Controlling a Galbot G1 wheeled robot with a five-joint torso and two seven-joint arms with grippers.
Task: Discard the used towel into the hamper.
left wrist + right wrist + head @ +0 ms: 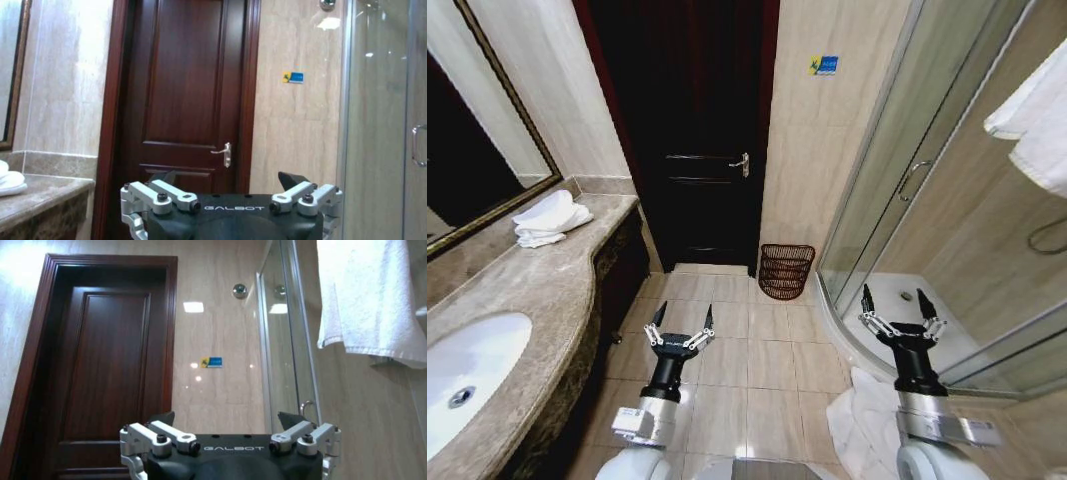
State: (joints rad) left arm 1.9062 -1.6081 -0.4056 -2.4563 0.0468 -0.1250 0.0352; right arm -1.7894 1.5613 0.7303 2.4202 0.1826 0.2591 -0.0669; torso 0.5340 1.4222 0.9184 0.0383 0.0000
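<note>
The hamper (786, 270) stands upright on the floor in the corner between the dark door (689, 130) and the shower enclosure (907, 190), its open mouth up and its body narrowing toward the base. It lies ahead of both arms, roughly between them. The left gripper (680, 325) hovers over the floor tiles with jaws spread wide and empty; the right gripper (897, 312), likewise wide and empty, hangs near the shower threshold. A folded white towel (549, 218) rests at the bench's far end, nearer the left arm.
</note>
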